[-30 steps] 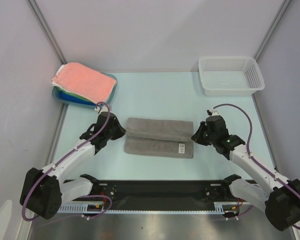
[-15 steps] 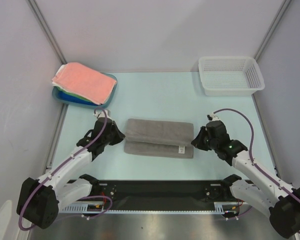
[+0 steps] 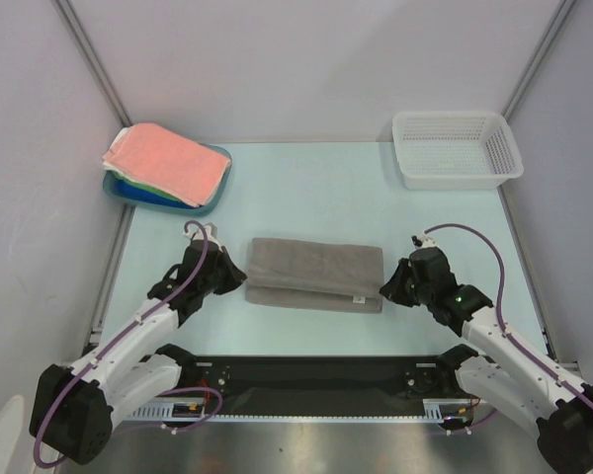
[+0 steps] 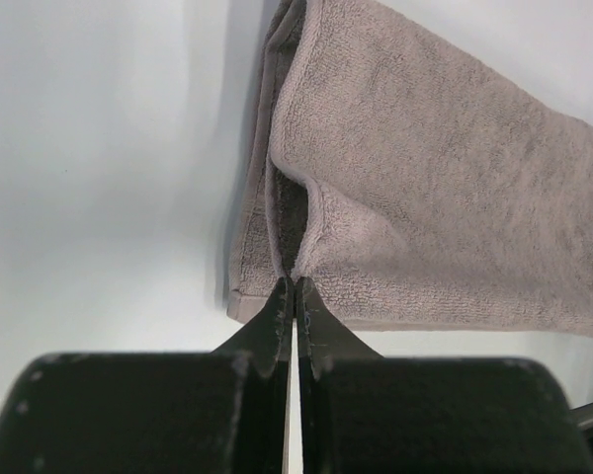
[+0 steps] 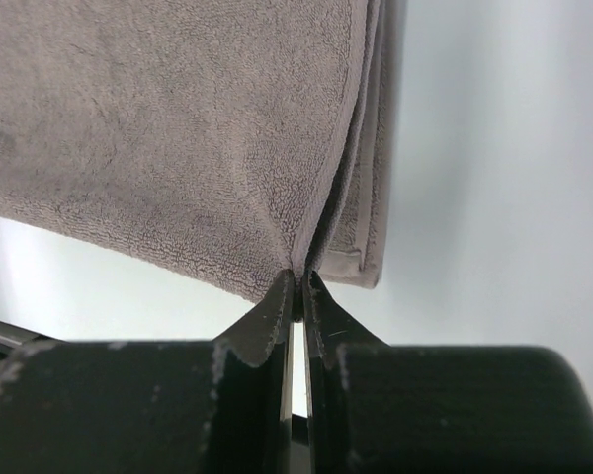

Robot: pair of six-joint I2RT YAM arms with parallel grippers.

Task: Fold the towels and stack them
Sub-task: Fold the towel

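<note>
so, the grey towel (image 3: 316, 274) lay folded into a long strip across the middle of the bench (image 3: 316, 197), just ahead of the arm bases. its small white tag (image 3: 357, 297) showed near the right end of the near edge. the left tool (image 3: 239, 278) was clamped on the towel's left end and the right tool (image 3: 385, 288) on its right end, one at each short side.

from the left wrist camera, the fingertips (image 4: 272, 321) were pressed together with just a thin bit of the upper layer's hem caught between them. that layer sat a little lifted off the one under it, with a dark gap between the two. same deal on the right wrist view: fingertips (image 5: 272, 306) closed on the edge of the top fold, with the lower layer sticking out a bit to the side.

over at the far left corner sat the blue tray (image 3: 215, 188) with a pile of towels in it, a salmon pink towel (image 3: 168, 161) on top and other colours poking out under it. the white basket (image 3: 455, 180) sat at the far right corner, well apart from the grey towel.
</note>
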